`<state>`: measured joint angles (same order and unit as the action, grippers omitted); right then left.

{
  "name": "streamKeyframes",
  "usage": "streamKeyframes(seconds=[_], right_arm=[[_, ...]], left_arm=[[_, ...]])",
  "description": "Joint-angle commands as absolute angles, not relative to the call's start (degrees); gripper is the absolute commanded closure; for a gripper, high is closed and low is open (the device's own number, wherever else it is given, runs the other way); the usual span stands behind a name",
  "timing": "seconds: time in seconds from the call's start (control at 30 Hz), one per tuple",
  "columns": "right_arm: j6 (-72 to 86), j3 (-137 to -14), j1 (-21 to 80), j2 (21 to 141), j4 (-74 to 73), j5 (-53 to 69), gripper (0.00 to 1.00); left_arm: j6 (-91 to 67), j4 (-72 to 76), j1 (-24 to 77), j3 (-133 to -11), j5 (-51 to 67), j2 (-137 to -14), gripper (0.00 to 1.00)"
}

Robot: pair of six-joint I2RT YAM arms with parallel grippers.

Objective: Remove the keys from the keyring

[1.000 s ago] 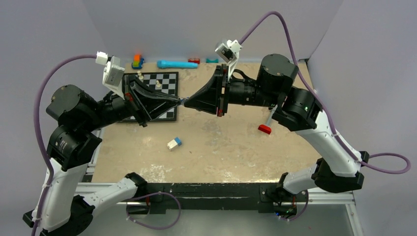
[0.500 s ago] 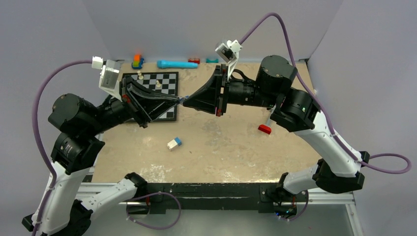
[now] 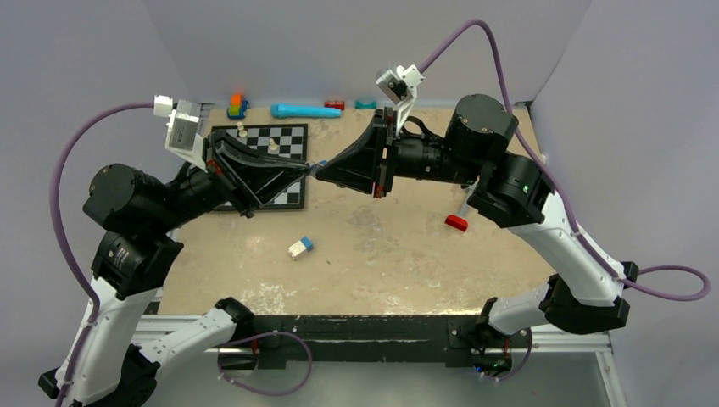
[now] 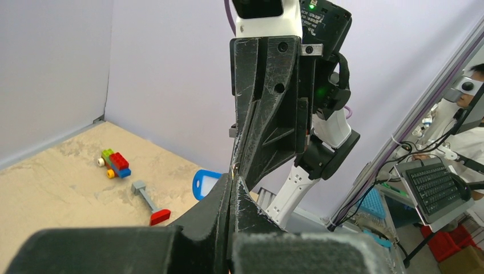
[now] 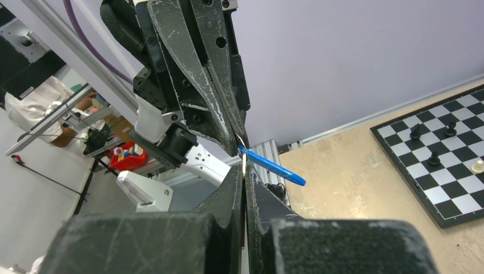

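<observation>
Jutting out — thin, flat blue key (image 5: 273, 168)

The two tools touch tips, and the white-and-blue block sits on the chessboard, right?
No: the white-and-blue block lies on the bare table, apart from the chessboard, as the top view shows. The left tool and right tool do meet tip to tip.

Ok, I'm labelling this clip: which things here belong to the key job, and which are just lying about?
Job: left gripper, right gripper, blue key at their tips.
Lying about: chessboard, block, red-headed hammer, blue tube, toy car.
</observation>
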<state>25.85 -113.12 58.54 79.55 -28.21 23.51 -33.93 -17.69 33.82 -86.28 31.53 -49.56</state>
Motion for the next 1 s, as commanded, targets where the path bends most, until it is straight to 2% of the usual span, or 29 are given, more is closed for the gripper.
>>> streamKeyframes(seconds=[0.0, 0.9, 0.97], right_arm=[[27.15, -112.92, 58.93, 78.84, -24.89, 25.39, 1.0], [33.05, -108.12, 58.96, 77.78, -13.24, 27.48, 1.0], [32.78, -108.03, 58.95, 77.59, -13.91, 27.28, 0.84]], left_arm=[[-35.71, -13.37, 33.93, -85.61, 29.79, -49.52, 1.0], [-41.13, -5.94, 33.87, -81.82, 25.46, -47.81, 1.0], [-40.85, -6.46, 33.88, -82.06, 25.57, -47.74, 1.0]])
